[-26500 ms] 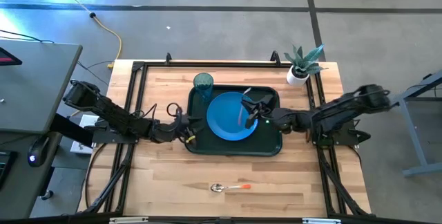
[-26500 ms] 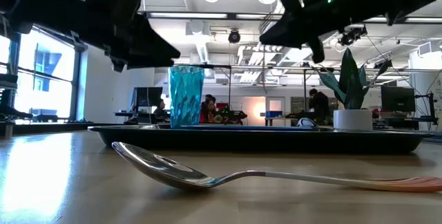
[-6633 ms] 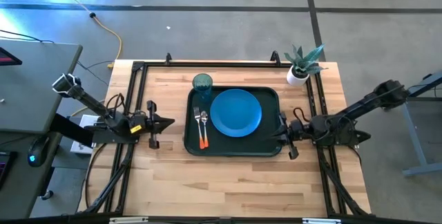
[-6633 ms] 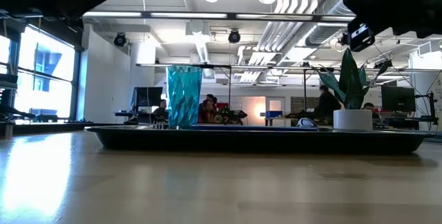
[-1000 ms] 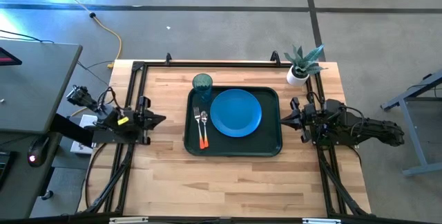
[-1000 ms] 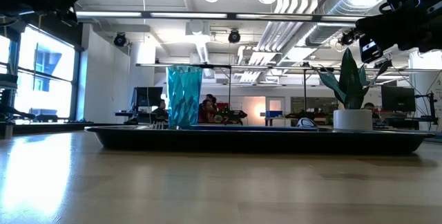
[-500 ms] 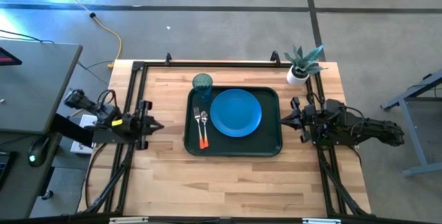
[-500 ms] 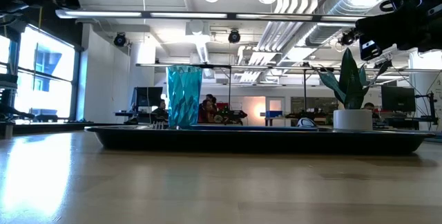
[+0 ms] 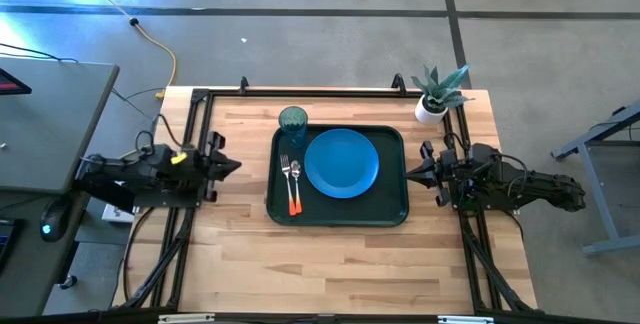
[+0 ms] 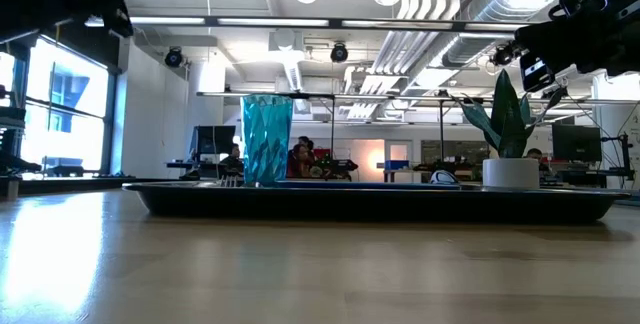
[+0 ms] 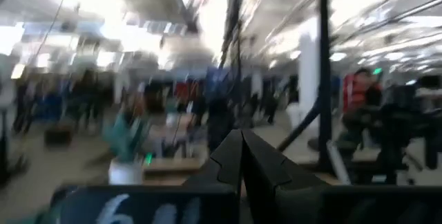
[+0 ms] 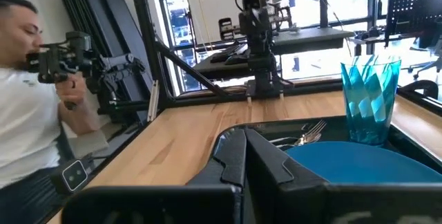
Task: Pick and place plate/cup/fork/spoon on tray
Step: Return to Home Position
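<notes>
The dark tray (image 9: 392, 210) lies mid-table. On it rest the blue plate (image 9: 342, 163), the teal cup (image 9: 293, 119) upright in its far left corner, and the fork (image 9: 287, 176) and spoon (image 9: 296, 176) side by side left of the plate, orange handles toward the near edge. The right wrist view shows the cup (image 12: 369, 99), the plate (image 12: 359, 162) and the fork's tines (image 12: 314, 127). My left gripper (image 9: 236, 165) hangs shut and holding nothing, left of the tray. My right gripper (image 9: 408, 172) hangs the same way, just off the tray's right rim.
A white pot with a green plant (image 9: 433, 104) stands at the far right corner. Black frame rails (image 9: 200, 99) run along the table's sides and back. Bare wood lies between the tray and the near edge. A person (image 12: 27, 92) shows beyond the table's near side.
My left arm has folded back over the table's left edge. Its shut gripper stays left of the tray, ending slightly nearer the far edge. The things on the tray have not moved.
</notes>
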